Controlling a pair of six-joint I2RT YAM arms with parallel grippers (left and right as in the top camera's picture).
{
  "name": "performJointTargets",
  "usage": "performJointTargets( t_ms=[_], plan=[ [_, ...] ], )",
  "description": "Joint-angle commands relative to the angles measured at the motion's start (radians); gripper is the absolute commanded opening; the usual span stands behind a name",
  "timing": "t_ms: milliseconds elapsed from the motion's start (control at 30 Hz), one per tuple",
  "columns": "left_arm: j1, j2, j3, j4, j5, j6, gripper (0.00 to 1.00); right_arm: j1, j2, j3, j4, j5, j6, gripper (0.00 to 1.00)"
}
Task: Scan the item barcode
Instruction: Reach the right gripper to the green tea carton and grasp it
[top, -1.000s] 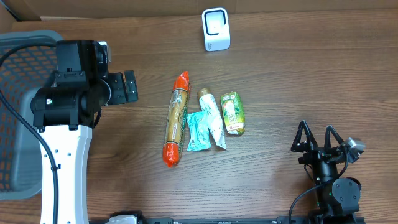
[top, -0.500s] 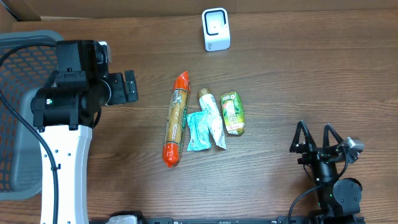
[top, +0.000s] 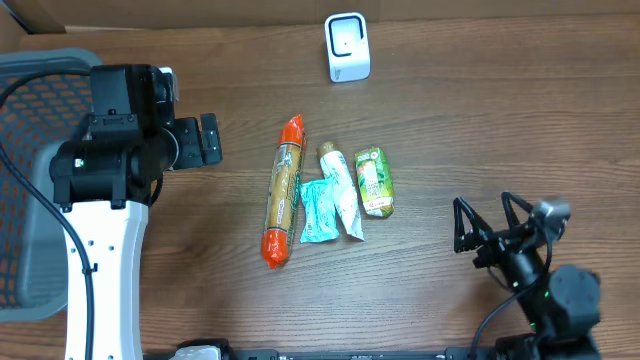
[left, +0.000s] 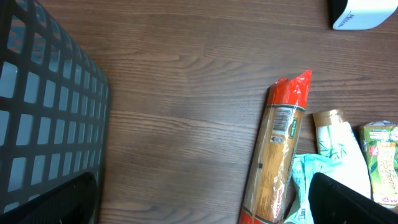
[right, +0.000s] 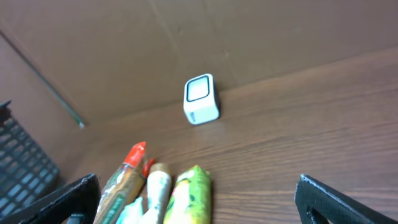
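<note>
Several grocery items lie mid-table: a long pasta pack with red ends (top: 283, 190), a teal packet (top: 320, 211), a white tube (top: 341, 187) and a green pouch (top: 375, 181). The white barcode scanner (top: 347, 47) stands at the far edge. My left gripper (top: 205, 140) hangs open to the left of the pasta pack (left: 278, 155), holding nothing. My right gripper (top: 487, 222) is open and empty, to the right of the green pouch (right: 189, 193) and facing the items and the scanner (right: 200, 99).
A grey mesh basket (top: 30, 120) fills the table's left side, close beside the left arm; its wall (left: 43, 112) shows in the left wrist view. A brown cardboard wall (right: 249, 31) rises behind the scanner.
My right gripper has shifted left and slightly forward, turning toward the items. The left arm and the items have not moved.
</note>
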Motion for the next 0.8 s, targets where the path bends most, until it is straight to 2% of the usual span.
performJointTargets(
  t_ms=[0, 333, 467, 567, 767],
  plan=[
    [0.004, 0.006, 0.019, 0.003, -0.013, 0.027, 0.99, -0.004, 0.168, 0.178, -0.093, -0.050, -0.050, 1.00],
    [0.004, 0.006, 0.019, 0.004, -0.013, 0.026, 1.00, -0.004, 0.697, 0.666, -0.537, -0.054, -0.101, 1.00],
    [0.004, 0.006, 0.019, 0.004, -0.013, 0.026, 1.00, -0.004, 0.834, 0.753, -0.532, -0.161, -0.093, 1.00],
    [0.004, 0.006, 0.019, 0.004, -0.013, 0.026, 0.99, 0.006, 0.916, 0.770, -0.484, -0.293, -0.155, 1.00],
    [0.004, 0.006, 0.019, 0.004, -0.013, 0.026, 1.00, 0.113, 1.133, 0.813, -0.481, -0.178, -0.154, 1.00]
  ],
)
